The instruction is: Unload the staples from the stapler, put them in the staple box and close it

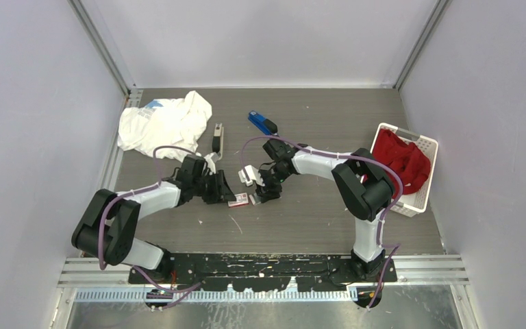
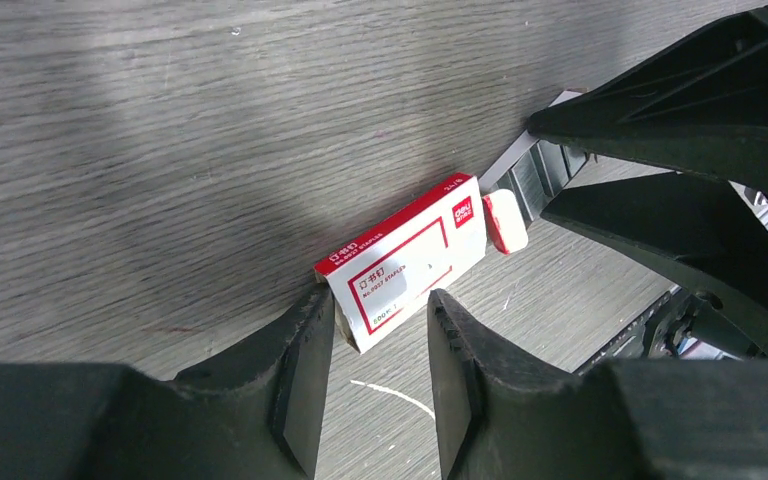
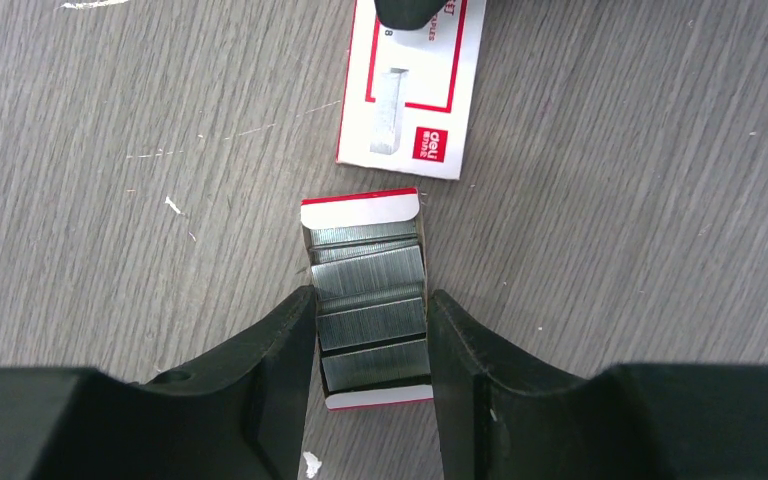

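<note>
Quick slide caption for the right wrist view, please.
Right gripper grips the open tray of staples; its red-and-white sleeve lies just beyond on the table.

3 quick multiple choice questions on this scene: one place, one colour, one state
1. The red cloth lies: A in the white basket; B on the white cloth; C under the left arm.
2. The stapler at the far middle is: A green; B blue; C yellow.
3. The staple tray is: A inside its sleeve; B upside down; C out of its sleeve, between the right gripper fingers.
Answers: A, basket walls surround it; B, its body shows blue; C, a gap separates tray and sleeve.
</note>
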